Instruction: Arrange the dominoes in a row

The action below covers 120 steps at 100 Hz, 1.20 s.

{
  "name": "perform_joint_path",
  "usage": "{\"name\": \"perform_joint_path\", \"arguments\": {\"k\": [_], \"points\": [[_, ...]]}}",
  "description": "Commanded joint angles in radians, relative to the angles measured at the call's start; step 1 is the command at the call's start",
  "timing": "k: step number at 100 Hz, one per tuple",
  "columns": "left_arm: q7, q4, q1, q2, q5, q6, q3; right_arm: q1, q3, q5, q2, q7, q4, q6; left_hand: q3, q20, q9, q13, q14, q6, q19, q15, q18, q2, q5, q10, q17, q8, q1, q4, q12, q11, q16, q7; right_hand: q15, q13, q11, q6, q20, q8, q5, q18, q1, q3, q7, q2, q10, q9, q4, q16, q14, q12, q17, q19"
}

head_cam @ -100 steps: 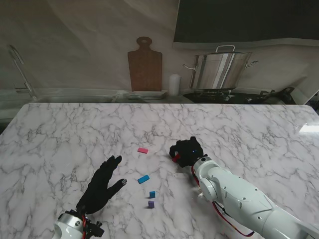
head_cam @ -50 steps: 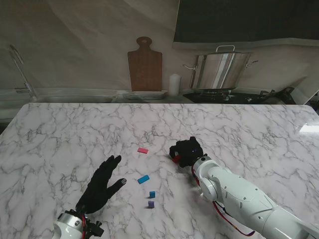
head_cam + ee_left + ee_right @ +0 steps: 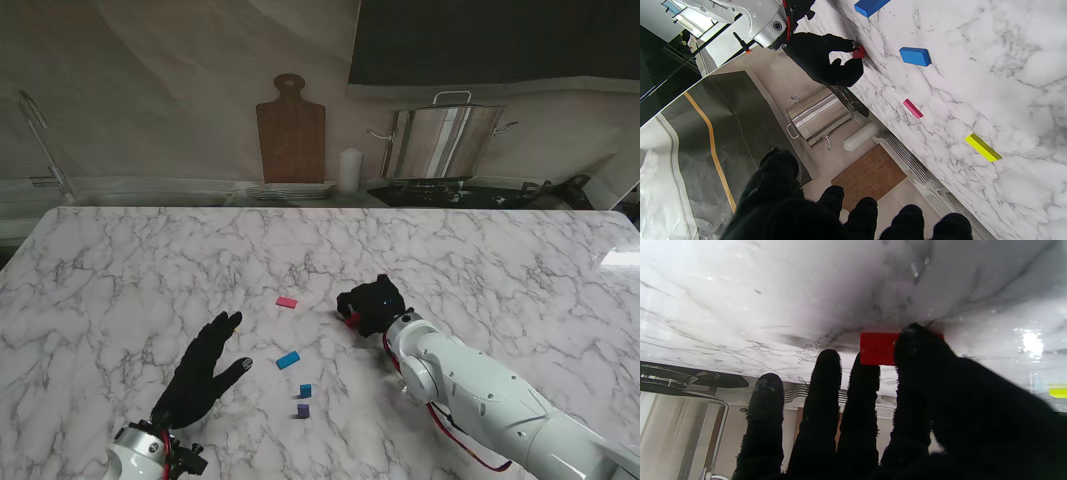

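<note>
Dominoes lying scattered on the marble table [image 3: 120, 270], no row begun; right hand [image 3: 372, 304] pinching the red domino [image 3: 877, 348] between thumb and fingers, its edge touching the table, seemingly for standing upright; left hand [image 3: 205, 370] hovering spread and holding nothing, near the blue domino [image 3: 288, 360].

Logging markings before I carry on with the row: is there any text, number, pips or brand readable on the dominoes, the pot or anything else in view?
None readable.
Red domino in the right hand: plain face, no pips or print.
Blue, pink, yellow dominoes: plain.
Steel pot: no visible brand.
Cutting board: unmarked.
</note>
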<state>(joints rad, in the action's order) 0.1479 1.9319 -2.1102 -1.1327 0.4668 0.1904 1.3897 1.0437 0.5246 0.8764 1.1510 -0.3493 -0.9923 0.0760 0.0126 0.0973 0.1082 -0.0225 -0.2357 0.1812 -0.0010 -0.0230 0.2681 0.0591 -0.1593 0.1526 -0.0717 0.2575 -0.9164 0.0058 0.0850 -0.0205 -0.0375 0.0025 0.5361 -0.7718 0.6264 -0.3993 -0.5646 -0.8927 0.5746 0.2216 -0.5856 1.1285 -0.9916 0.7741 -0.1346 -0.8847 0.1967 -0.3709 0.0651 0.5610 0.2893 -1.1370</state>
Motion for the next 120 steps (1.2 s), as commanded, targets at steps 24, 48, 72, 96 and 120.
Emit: {"name": "perform_joint_path", "arguments": {"k": [24,48,72,96,120], "points": [[-0.016,-0.005,0.000,-0.001,-0.001,0.000,-0.002,0.002,-0.015,0.009,-0.003,0.003,0.019,-0.017,0.002,0.001,-0.023,0.028,0.005,-0.004,-0.011,-0.010,-0.005,0.005,0.026,-0.008,0.004,-0.014,-0.018,0.000,-0.009,-0.007,0.020,-0.016,0.089,-0.033,0.154,-0.083,0.022,-0.051,0.002,0.014,-0.047,0.023,-0.100,0.117,-0.082,-0.093,0.051,-0.049,0.043,0.189,-0.001,-0.025],[-0.015,-0.006,0.000,-0.001,0.000,0.001,-0.002,0.000,-0.017,0.018,-0.007,0.002,0.018,-0.024,0.002,0.002,-0.023,0.028,0.005,-0.003,-0.011,-0.009,-0.004,0.003,0.026,-0.009,0.004,-0.015,-0.020,0.000,-0.009,-0.007,0.020,-0.016,0.090,-0.008,0.196,-0.029,0.024,0.059,-0.057,0.017,-0.041,0.013,0.044,0.120,-0.087,-0.059,0.054,-0.048,0.042,0.206,-0.019,-0.018],[-0.016,-0.007,0.000,-0.001,0.000,0.002,-0.001,0.001,-0.015,0.011,-0.004,-0.001,0.021,-0.027,0.002,0.003,-0.023,0.028,0.004,-0.003,-0.011,-0.009,-0.005,0.003,0.026,-0.009,0.004,-0.018,-0.019,0.000,-0.009,-0.007,0.019,-0.017,0.100,0.008,0.207,0.008,0.015,0.263,0.059,0.035,0.000,-0.034,0.096,0.056,-0.047,-0.057,0.051,-0.054,0.013,0.223,-0.043,-0.006],[-0.016,-0.007,0.000,-0.001,0.000,0.003,-0.001,0.004,-0.009,0.001,0.002,-0.011,0.024,-0.023,0.002,0.003,-0.023,0.028,0.004,-0.002,-0.011,-0.010,-0.005,0.004,0.026,-0.009,0.004,-0.019,-0.019,0.000,-0.009,-0.007,0.019,-0.017,0.110,0.025,0.216,-0.013,0.003,0.344,0.097,0.040,0.073,-0.096,0.045,-0.001,-0.027,-0.036,0.053,-0.061,0.006,0.220,-0.059,0.001],[-0.015,-0.007,0.000,-0.001,0.000,0.003,0.001,-0.003,-0.018,-0.005,0.008,-0.019,0.033,-0.024,0.002,0.003,-0.023,0.028,0.005,-0.002,-0.012,-0.010,-0.005,0.005,0.026,-0.009,0.004,-0.019,-0.019,0.000,-0.009,-0.007,0.020,-0.016,0.116,0.027,0.222,-0.032,0.000,0.363,0.142,0.043,0.081,-0.117,0.031,-0.031,-0.023,-0.033,0.053,-0.063,0.006,0.218,-0.063,0.002]]}}
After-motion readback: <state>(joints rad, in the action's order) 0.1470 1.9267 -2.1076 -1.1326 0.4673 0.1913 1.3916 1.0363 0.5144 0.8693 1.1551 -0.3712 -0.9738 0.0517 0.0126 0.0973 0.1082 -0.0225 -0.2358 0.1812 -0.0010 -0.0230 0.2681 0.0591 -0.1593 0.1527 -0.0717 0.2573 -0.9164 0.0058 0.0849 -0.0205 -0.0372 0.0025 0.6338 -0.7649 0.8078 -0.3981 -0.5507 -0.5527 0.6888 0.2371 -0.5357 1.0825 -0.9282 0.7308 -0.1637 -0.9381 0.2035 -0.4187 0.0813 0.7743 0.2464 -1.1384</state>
